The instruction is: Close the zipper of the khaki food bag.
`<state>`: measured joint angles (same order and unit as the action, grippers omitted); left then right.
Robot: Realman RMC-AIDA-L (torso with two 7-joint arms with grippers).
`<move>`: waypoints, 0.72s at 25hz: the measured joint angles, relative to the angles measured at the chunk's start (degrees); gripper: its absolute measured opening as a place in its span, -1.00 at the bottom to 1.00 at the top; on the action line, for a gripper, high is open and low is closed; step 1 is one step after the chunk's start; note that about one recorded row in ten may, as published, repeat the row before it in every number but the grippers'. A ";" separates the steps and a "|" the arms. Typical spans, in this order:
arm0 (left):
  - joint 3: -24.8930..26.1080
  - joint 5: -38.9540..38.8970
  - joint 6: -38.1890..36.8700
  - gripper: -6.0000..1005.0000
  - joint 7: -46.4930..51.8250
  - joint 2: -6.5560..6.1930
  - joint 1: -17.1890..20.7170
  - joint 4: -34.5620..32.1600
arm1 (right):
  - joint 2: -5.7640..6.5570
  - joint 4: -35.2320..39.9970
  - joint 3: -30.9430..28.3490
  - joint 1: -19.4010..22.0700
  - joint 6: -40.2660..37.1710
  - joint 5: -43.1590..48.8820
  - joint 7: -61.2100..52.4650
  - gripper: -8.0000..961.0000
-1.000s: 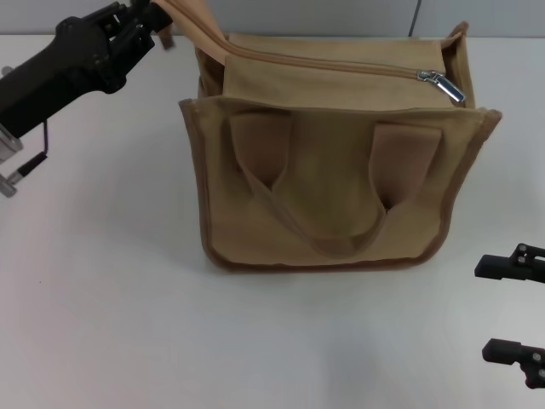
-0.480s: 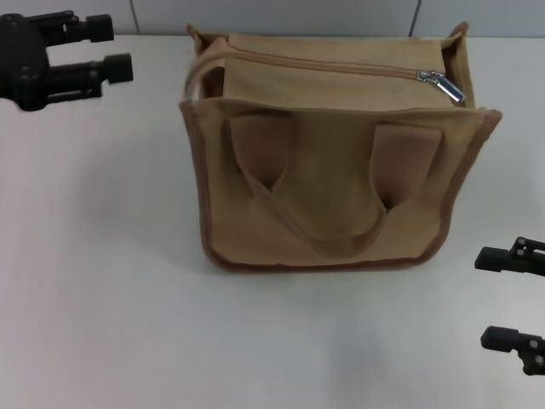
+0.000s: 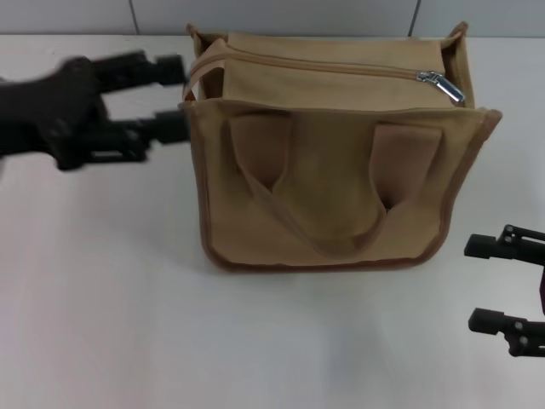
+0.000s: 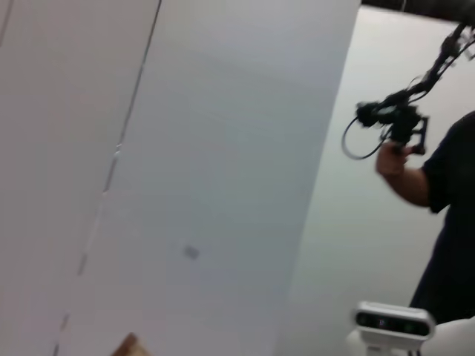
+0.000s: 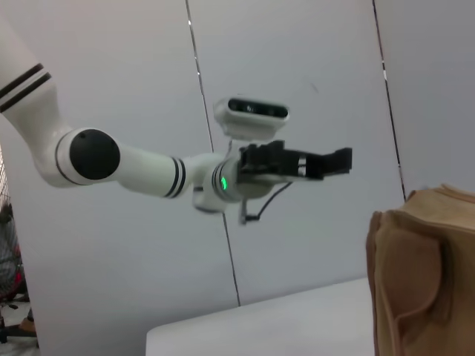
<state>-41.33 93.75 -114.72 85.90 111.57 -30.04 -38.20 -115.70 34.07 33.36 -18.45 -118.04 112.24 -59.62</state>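
Note:
The khaki food bag point(image 3: 332, 183) stands upright in the middle of the white table, its front handle lying flat against its face. The zipper point(image 3: 324, 68) runs along the top, and its silver slider point(image 3: 438, 85) sits at the right end. My left gripper point(image 3: 177, 98) is open, its fingertips right at the bag's upper left corner, holding nothing. My right gripper point(image 3: 479, 284) is open above the table, off the bag's lower right corner. In the right wrist view the bag point(image 5: 423, 274) shows at one edge, with the left gripper point(image 5: 343, 159) farther off.
White table point(image 3: 102, 298) spreads in front of and beside the bag, with a grey panelled wall behind. The left wrist view shows the wall and a person point(image 4: 438, 222) holding a hand controller. The left arm point(image 5: 126, 167) stretches across the right wrist view.
A second ago the left gripper held the bag's rear handle up; it let go, the handle dropped, and the open gripper has moved across to the bag's left corner. The right gripper shifted slightly left.

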 joint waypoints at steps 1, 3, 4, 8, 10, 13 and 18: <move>-0.41 0.08 -0.02 0.61 -2.23 0.74 -0.23 2.35 | -0.03 -0.07 0.08 -0.19 0.26 0.02 -0.21 0.60; -1.27 0.51 0.06 0.61 -6.29 2.16 -0.28 5.04 | 0.00 -0.55 0.11 -0.69 0.62 0.44 -0.34 0.60; -2.19 0.90 0.23 0.61 -8.57 3.15 -0.16 5.83 | 0.02 -0.83 0.14 -0.86 0.74 0.69 -0.36 0.60; -6.88 3.36 2.04 0.61 -16.70 5.61 1.49 6.54 | 0.11 -1.43 0.21 -1.53 1.15 2.98 -0.36 0.60; -7.71 5.67 3.28 0.61 -20.36 6.30 2.17 7.49 | -0.14 -1.46 0.23 -1.84 1.40 4.41 -0.25 0.60; -7.80 9.30 6.11 0.61 -25.78 6.73 2.61 11.18 | -0.65 -1.47 0.22 -1.99 2.06 6.10 0.10 0.60; -7.93 14.70 12.73 0.61 -33.88 6.78 2.56 18.91 | -1.29 -4.19 0.22 -2.51 4.86 8.29 2.66 0.60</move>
<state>-49.25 108.45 -101.99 52.01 118.34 -27.48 -19.29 -116.99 29.88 33.57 -20.96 -113.17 120.53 -56.95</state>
